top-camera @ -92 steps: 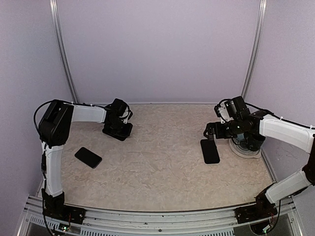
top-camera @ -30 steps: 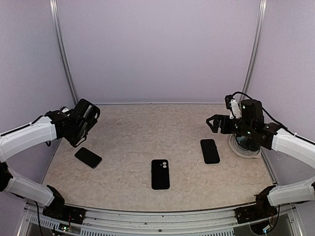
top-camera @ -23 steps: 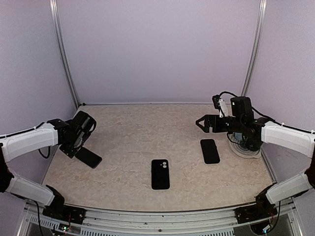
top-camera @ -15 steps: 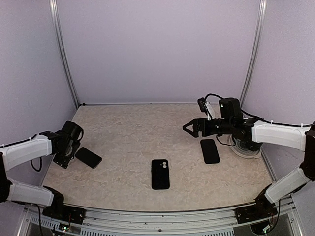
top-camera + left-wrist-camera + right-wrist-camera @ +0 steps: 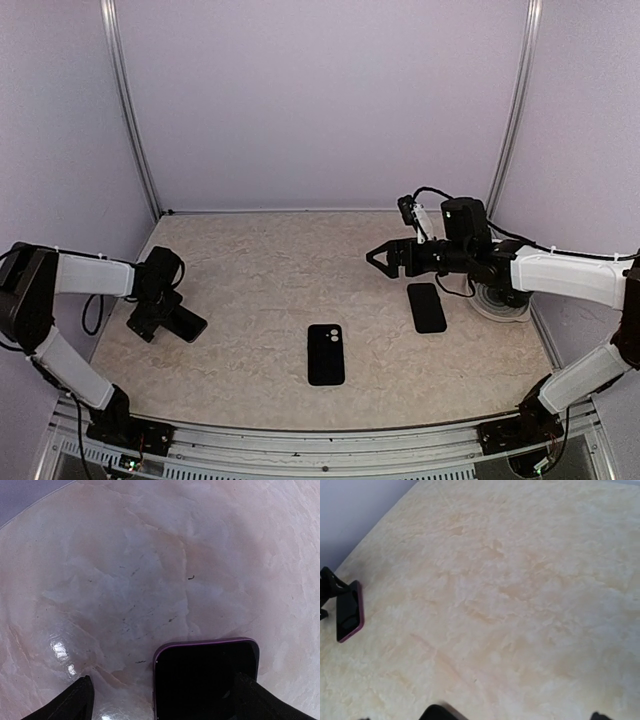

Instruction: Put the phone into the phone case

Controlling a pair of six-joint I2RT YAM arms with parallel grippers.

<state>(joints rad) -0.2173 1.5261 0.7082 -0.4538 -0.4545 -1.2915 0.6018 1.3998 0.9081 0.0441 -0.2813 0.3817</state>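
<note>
On the marbled counter [image 5: 260, 280], nothing is fitted yet. The left tool [image 5: 150, 325], spread wide and empty, straddles the phone [image 5: 205, 675]. Beyond it lies what is probably the phone case [image 5: 326, 353]. Farther off, the right tool [image 5: 385, 258] hovers agape, empty.

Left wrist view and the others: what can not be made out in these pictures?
- Left wrist view: the phone is cut off by the bottom edge; whether the left hand touches it is unclear.
- Top view: the right arm hides part of the white disc.
- Top view: the middle slab, phone or case, is too small to tell.
</note>
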